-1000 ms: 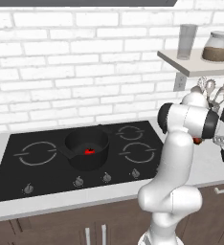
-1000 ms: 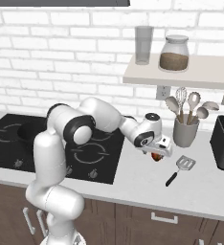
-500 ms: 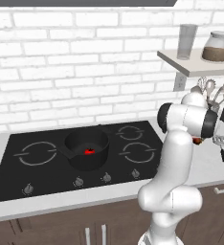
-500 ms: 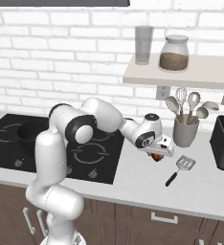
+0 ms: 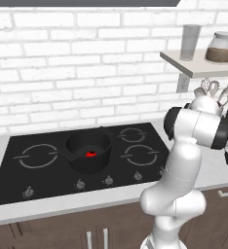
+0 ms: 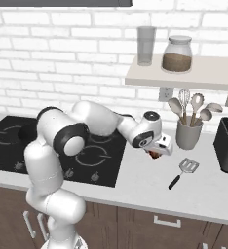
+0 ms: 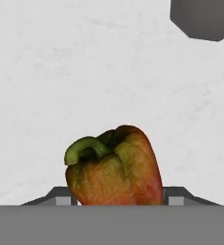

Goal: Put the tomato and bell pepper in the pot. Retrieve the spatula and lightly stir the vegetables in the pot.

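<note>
Since a second ago the claw (image 6: 156, 153) has narrowed from wide open onto the bell pepper (image 7: 115, 167), which now sits clamped between its fingers (image 7: 61, 197) on the pale counter (image 6: 150, 182); a fingertip shows on each side of it. The spatula (image 6: 183, 172) lies just right of the claw. The pot (image 5: 88, 151) stands far to its left, the tomato (image 5: 90, 154) a red speck inside.
</note>
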Motion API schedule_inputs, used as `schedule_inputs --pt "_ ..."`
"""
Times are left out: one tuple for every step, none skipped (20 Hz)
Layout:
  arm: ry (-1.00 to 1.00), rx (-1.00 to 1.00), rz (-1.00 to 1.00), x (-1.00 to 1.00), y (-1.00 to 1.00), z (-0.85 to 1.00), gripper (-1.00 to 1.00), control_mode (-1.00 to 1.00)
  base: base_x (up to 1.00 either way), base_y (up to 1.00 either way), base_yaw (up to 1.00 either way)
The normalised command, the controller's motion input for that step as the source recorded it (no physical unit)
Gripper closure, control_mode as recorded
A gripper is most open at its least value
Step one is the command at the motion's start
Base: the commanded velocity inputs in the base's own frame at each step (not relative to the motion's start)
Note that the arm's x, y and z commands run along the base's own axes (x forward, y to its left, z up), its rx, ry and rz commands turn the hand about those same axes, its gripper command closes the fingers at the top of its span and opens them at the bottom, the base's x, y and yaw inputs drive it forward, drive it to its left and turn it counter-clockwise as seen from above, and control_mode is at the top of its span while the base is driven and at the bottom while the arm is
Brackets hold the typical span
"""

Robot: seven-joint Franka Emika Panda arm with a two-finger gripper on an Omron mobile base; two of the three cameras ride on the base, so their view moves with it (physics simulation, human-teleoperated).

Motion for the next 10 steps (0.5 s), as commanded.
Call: schedule_inputs --pt "0.01 0.00 0.01 -0.16 0.84 1.00 1.00 -1.00 0.00 0.00 0.00" --pt "0.02 0.00 0.01 -0.09 0.97 0.96 1.00 -1.00 0.00 0.00 0.00" --pt "0.02 0.00 0.03 -0.07 1.00 0.84 1.00 -1.00 0.00 0.00 0.00" --pt "0.01 0.00 0.06 0.00 1.00 0.58 1.00 -1.00 0.00 0.00 0.00" --pt "0.00 0.00 0.07 0.00 1.00 0.49 1.00 -1.00 0.00 0.00 0.00" --pt "0.00 0.00 0.09 0.00 1.00 0.45 1.00 -1.00 0.00 0.00 0.00" --pt "0.00 0.00 0.09 0.00 1.00 0.52 1.00 -1.00 0.00 0.00 0.00" --pt "0.00 0.00 0.09 0.00 1.00 0.57 1.00 -1.00 0.00 0.00 0.00" --pt "0.00 0.00 0.09 0.00 1.00 0.47 1.00 -1.00 0.00 0.00 0.00" --pt "0.00 0.00 0.09 0.00 1.00 0.39 1.00 -1.00 0.00 0.00 0.00"
